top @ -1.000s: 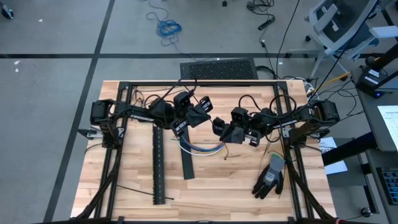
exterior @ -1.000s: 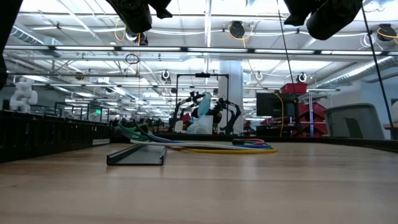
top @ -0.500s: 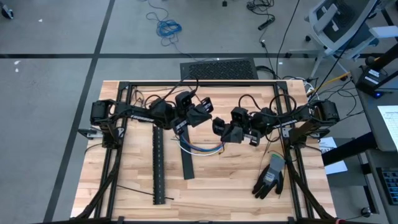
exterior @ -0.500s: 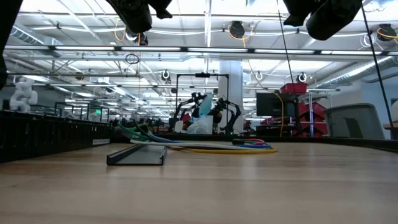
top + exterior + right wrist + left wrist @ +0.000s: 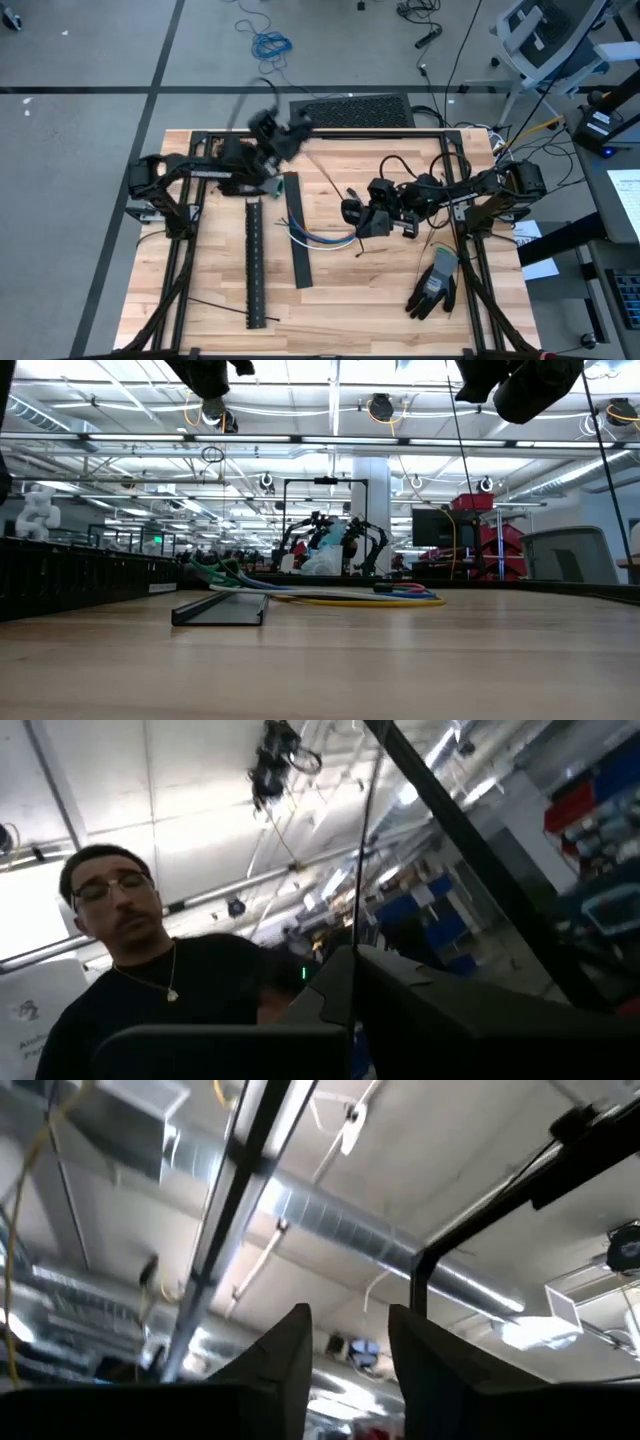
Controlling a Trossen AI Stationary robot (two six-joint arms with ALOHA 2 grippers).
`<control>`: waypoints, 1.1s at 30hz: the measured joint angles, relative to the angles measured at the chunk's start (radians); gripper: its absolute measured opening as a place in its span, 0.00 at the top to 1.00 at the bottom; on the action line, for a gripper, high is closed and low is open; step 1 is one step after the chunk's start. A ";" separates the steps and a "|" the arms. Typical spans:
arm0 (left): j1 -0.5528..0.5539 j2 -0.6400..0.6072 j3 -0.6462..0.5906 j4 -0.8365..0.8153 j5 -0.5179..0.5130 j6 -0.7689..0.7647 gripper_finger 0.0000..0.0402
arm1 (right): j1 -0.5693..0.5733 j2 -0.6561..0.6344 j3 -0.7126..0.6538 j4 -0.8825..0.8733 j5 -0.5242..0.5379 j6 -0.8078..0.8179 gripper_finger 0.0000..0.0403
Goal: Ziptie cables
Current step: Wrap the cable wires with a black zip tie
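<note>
The cables (image 5: 322, 238) lie loose on the wooden table (image 5: 200, 270), near its middle, fanned between a short dark channel strip (image 5: 296, 232) and the right gripper (image 5: 362, 222). That gripper hangs above the cables' right end, fingers pressed together on a thin dark zip tie. The left gripper (image 5: 290, 133) is lifted up by the table's far edge, fingers (image 5: 285, 1365) parted, nothing between them. A long perforated black rail (image 5: 253, 262) lies left of the strip, and a grey work glove (image 5: 435, 284) sits near the right edge. Beyond the table, a bright workshop; a person in a dark shirt (image 5: 150, 980) shows in the right wrist view.
</note>
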 joint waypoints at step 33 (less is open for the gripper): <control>0.029 -0.444 0.001 -0.687 0.489 0.109 0.57 | -0.087 -0.021 0.507 -1.821 1.488 -2.100 1.00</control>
